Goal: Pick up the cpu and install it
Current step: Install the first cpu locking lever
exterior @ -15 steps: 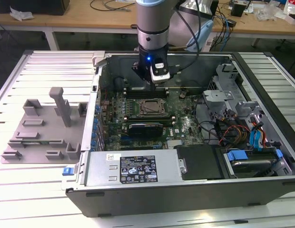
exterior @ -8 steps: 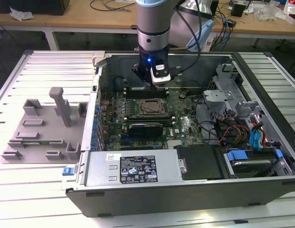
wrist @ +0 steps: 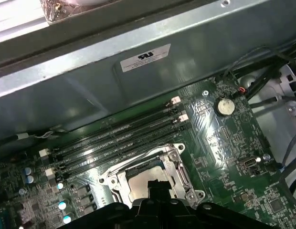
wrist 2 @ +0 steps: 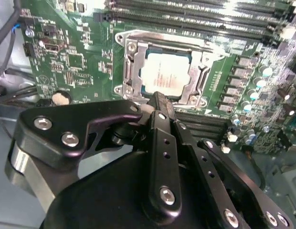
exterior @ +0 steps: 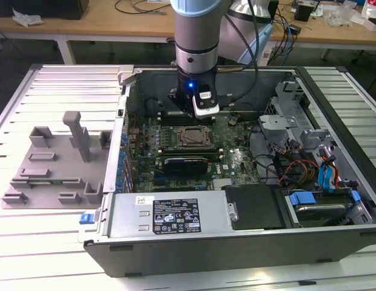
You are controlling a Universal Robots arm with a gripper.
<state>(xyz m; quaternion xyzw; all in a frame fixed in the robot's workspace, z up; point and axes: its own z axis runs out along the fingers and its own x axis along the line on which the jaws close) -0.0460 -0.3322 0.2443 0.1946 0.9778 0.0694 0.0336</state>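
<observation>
One arm [exterior: 197, 30] hangs vertical w/ its black gripper [wrist 2: 160, 102] low inside the open PC case [exterior: 236, 236], jaws pinched together on nothing, tip just above the cpu [wrist 2: 164, 75], a flat silvery square seated in the metal socket frame [wrist 2: 130, 71] on the green motherboard [wrist 2: 76, 57]

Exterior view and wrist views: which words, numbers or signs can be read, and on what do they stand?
Black label on the metal cover: print too small to read.
White sticker on the case wall: blurred.
cpu top: faint print, unreadable.
</observation>
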